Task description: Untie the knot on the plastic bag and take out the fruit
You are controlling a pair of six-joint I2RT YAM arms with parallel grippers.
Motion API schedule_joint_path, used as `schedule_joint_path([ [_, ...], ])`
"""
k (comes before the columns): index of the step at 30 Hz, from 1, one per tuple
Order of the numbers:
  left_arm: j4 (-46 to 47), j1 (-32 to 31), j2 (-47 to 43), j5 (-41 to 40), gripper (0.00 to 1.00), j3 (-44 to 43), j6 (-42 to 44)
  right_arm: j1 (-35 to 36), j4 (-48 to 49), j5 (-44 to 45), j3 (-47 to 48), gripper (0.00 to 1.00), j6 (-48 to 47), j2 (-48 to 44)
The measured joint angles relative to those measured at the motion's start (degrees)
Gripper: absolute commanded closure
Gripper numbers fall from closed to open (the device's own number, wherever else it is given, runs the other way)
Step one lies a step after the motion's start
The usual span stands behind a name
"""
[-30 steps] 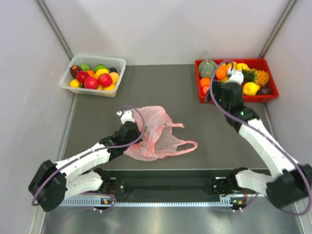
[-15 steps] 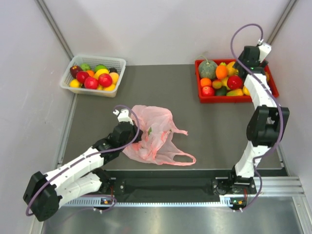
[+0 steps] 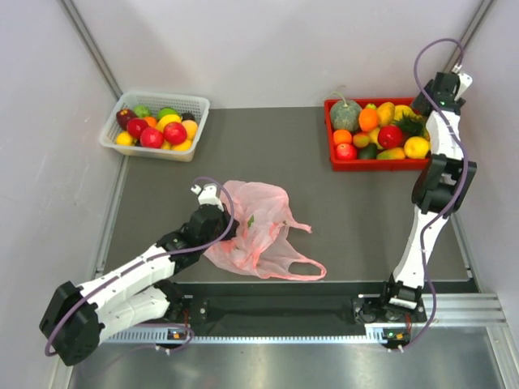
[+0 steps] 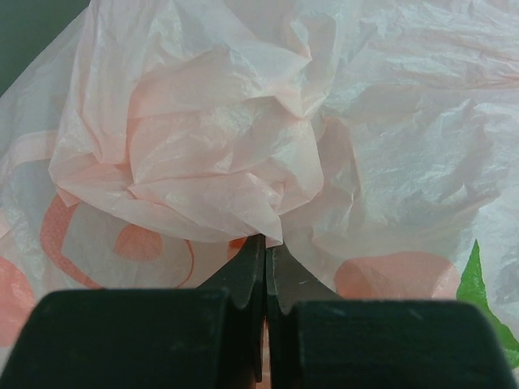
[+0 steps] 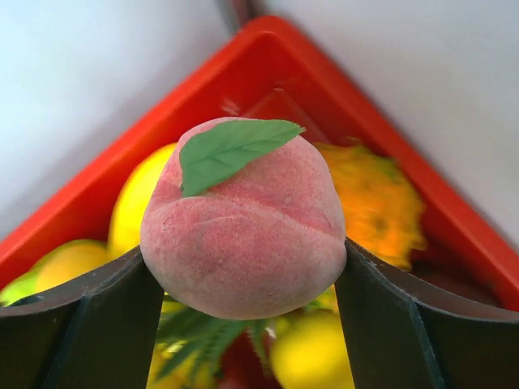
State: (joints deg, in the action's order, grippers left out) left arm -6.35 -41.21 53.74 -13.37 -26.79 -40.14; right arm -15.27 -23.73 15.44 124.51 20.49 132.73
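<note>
Grey table top (image 3: 349,219) fills the middle of your view from above, with pale walls around it. At the far left sits a white basket (image 3: 166,95) full of red, yellow and green fruit.

Nearer to you, left of the middle, your left arm reaches to the pink bag (image 3: 259,231). The bag lies flat and crumpled on the table. In the left wrist view the left gripper (image 4: 265,251) has its fingers pressed together, pinching a fold of the pink plastic.

A green patch (image 4: 485,300) shows on the bag. It may be a picture printed on the plastic, but you can't be sure from here. Two handle strips (image 3: 306,266) lie loose on the table at the bag's right side. One is short, and the one nearer to you makes a loop.

At the far right is a red tray (image 3: 373,164) holding many fruits. Your right arm stands tall, with its wrist over the tray's far right corner. In the right wrist view the right gripper (image 5: 247,271) holds a pinkish peach (image 5: 243,227) between its two fingers. The peach has a green leaf (image 5: 231,150) on top. It hangs above the tray's corner, with yellow fruit below.
</note>
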Motion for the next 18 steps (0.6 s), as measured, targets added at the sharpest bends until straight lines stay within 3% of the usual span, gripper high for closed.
schedule_joint_path([
  [2,0.3,0.0,0.0,0.0,1.00,0.3,0.2,0.2,-0.2,-2.0,1.8,0.02,-0.2,1.0],
  [3,0.4,0.0,0.0,-0.1,1.00,0.3,0.4,0.2,-0.2,-2.9,2.1,0.00,-0.1,1.1],
  [13,1.2,0.0,0.6,-0.5,1.00,0.4,2.3,0.4,-2.5,-6.5,-0.2,0.00,0.4,-1.9],
  [18,1.5,0.0,1.7,-0.7,1.00,0.0,2.8,0.5,-1.5,-9.5,-14.6,0.00,3.1,-18.7],
])
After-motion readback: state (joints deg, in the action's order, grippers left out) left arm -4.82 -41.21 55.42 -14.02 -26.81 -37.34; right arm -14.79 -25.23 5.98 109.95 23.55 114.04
